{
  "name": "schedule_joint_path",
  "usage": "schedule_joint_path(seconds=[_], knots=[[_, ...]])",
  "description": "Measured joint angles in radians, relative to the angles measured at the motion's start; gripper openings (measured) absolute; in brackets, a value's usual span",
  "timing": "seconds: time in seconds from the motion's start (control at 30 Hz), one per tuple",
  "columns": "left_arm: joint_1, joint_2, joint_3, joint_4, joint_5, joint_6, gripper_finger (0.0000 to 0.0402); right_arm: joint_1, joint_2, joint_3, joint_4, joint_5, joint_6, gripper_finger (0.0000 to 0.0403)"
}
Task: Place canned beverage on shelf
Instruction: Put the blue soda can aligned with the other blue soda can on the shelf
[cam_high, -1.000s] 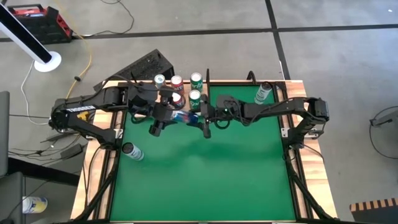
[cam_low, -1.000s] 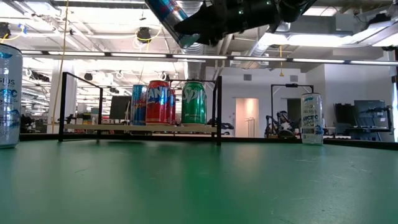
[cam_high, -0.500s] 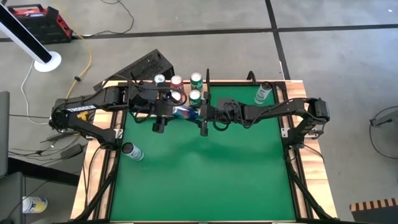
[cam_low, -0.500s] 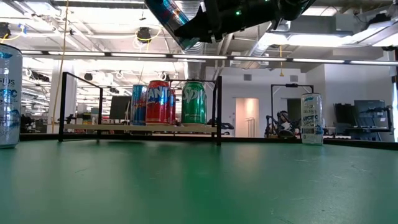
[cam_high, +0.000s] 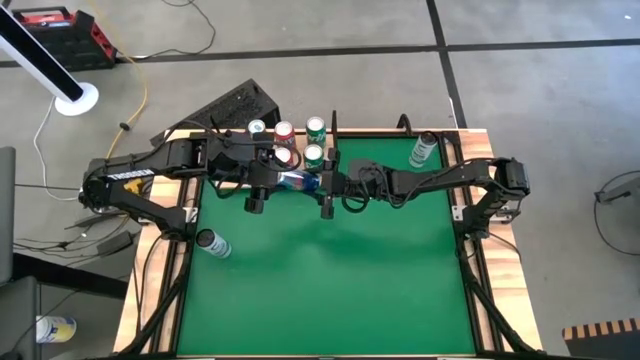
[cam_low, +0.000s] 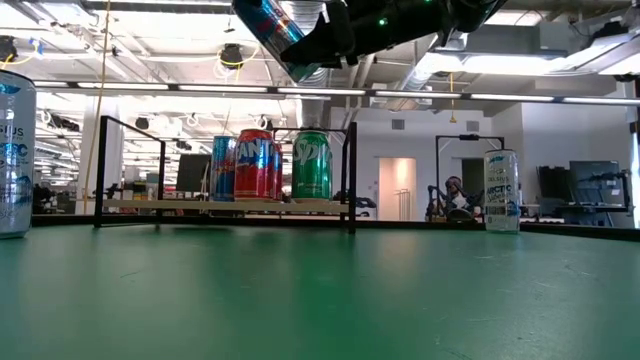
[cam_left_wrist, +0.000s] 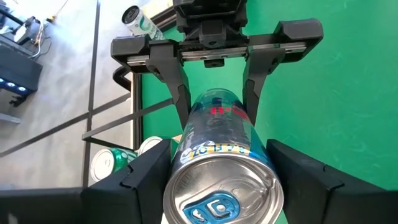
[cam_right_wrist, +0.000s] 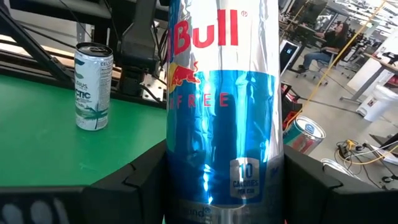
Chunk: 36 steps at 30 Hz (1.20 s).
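Observation:
A blue and silver canned beverage (cam_high: 296, 181) lies tilted, high above the green table, left of its middle and toward the far side. My left gripper (cam_high: 277, 180) is shut on its top end and my right gripper (cam_high: 318, 184) on its bottom end. The two face each other. In the low view the can (cam_low: 272, 22) tilts, top up-left. The shelf (cam_high: 300, 140), a wood board with black uprights, stands on the table at its far edge, just beyond the grippers. Several cans stand on it. My left gripper has the can's top end (cam_left_wrist: 186, 155) between its two fingers (cam_left_wrist: 149, 177), one on each side of the round wall. It comes slanting down from the table's left, along the can. The can is clear of the table. My right gripper pinches the can's bottom end (cam_right_wrist: 186, 186) between its two fingers (cam_right_wrist: 140, 186), which come about level from the table's right, along the can. In the left wrist view its fingers (cam_left_wrist: 179, 93) clasp the far end. The can is lifted clear.
A white can (cam_high: 424, 150) stands near the table's far right corner and another (cam_high: 213, 243) near the left edge. Green (cam_low: 311, 165), red (cam_low: 255, 165) and blue cans fill the shelf's right part. Its left part (cam_low: 150, 203) is bare. The table's near half is free.
Both wrists have turned a little. The can was already high between the two grippers a second ago. It has barely moved and lies in line between the two grippers, running left to right, still high above the table.

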Motion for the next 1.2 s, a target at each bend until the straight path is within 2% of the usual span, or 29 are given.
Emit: schedule_joint_path(seconds=[0.1,0.37,0.5,0.73,0.97,1.2], knots=[[0.0,0.0,0.0,0.001,-0.001,0.003,0.022,-0.002,0.0,0.0,0.0,0.0,-0.002,0.0262],[-0.001,0.0,0.0,-0.02,-0.016,0.018,0.022,-0.007,0.0,0.002,-0.023,0.001,-0.031,0.0354],[-0.001,-0.002,0.0,-0.019,-0.032,0.021,0.022,-0.02,-0.009,0.002,-0.059,0.003,-0.033,0.0376],[0.022,-0.01,0.057,-0.145,-0.075,-0.033,0.022,-0.051,-0.12,0.002,-0.19,0.003,-0.034,0.0378],[0.132,-0.01,0.064,-0.31,-0.074,-0.111,0.022,-0.087,-0.293,0.002,-0.34,0.001,-0.026,0.0377],[0.242,-0.009,0.064,-0.416,0.06,-0.137,0.022,-0.136,-0.402,0.002,-0.452,0.002,-0.007,0.0377]])
